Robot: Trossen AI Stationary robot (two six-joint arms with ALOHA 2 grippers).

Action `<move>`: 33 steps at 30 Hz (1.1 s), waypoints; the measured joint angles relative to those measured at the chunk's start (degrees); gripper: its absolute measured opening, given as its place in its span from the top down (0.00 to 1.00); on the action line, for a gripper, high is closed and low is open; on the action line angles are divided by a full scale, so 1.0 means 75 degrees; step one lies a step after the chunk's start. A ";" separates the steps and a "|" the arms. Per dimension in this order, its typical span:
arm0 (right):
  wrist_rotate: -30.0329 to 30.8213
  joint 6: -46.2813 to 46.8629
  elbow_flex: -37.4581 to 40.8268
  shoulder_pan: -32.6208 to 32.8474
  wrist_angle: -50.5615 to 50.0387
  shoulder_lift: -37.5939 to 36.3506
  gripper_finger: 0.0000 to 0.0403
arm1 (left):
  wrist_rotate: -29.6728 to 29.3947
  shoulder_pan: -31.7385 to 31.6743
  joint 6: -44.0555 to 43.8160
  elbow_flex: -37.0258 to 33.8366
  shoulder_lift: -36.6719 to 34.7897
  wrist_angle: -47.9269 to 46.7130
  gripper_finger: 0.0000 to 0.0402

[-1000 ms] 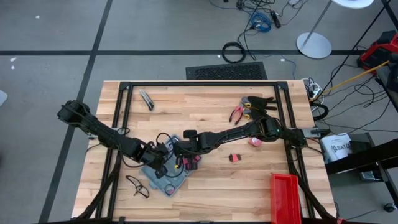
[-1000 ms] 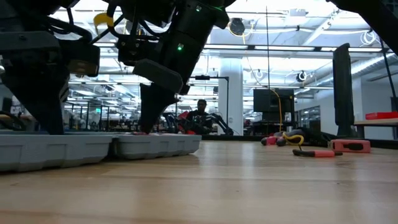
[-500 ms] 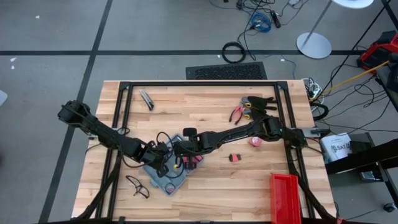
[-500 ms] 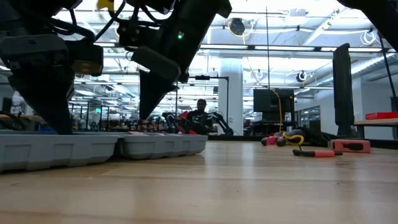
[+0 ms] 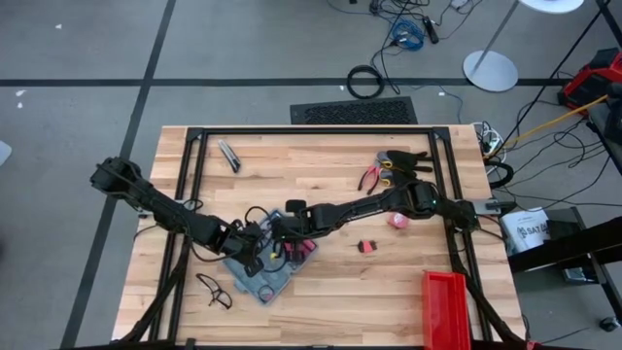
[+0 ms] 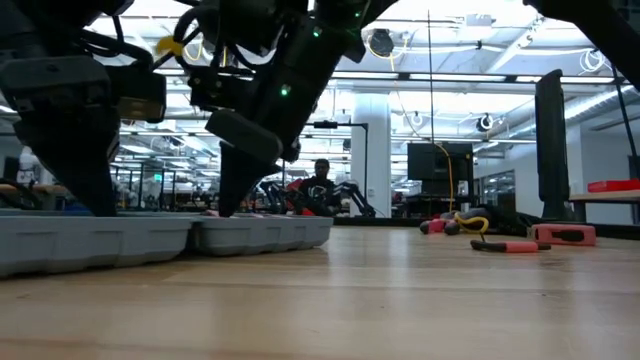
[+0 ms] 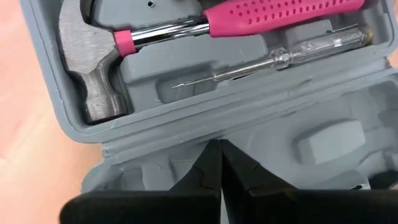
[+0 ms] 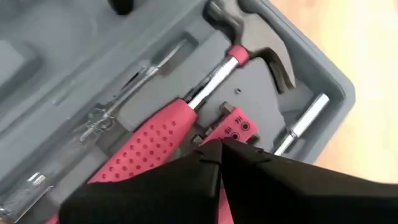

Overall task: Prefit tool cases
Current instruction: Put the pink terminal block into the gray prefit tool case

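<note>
1. Left gripper (image 5: pixel 251 255): fingers closed together and holding nothing, tips resting on the moulded tray of the open tool case (image 5: pixel 264 270). Risk: downward pressure here could tilt or slide the case, since it lies loose on the table (image 5: pixel 389 282).
2. Hammer (image 7: pixel 155 37): seated in its recess just ahead of the left gripper, a clear-handled screwdriver (image 7: pixel 273 62) beside it. Risk: a jolt to the case may unseat both.
3. Right gripper (image 5: pixel 280 243): fingers pressed shut, nothing visibly between them, hovering directly over the pink hammer handle (image 8: pixel 149 155) and a pink bit holder (image 8: pixel 233 129). Risk: descending closed, it would push tools askew rather than seat them.
4. Both grippers work close together over the case; collision is likely if either swings inward.
</note>
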State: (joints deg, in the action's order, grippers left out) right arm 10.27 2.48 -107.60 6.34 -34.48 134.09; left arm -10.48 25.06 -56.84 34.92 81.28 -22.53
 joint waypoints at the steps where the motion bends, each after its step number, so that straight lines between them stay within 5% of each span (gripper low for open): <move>1: -0.0014 0.0021 0.0097 -0.0025 0.0074 -0.0008 1.00 | 0.0003 0.0000 0.0000 0.0003 0.0000 -0.0005 1.00; 33: -0.0371 -0.0024 -0.0346 -0.0147 0.0327 0.0209 1.00 | -0.0035 0.0000 -0.0044 -0.0006 -0.0003 -0.0036 1.00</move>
State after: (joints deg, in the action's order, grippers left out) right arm 7.49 2.31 -110.19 5.24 -32.03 135.65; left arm -10.74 25.06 -57.17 34.87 81.26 -22.81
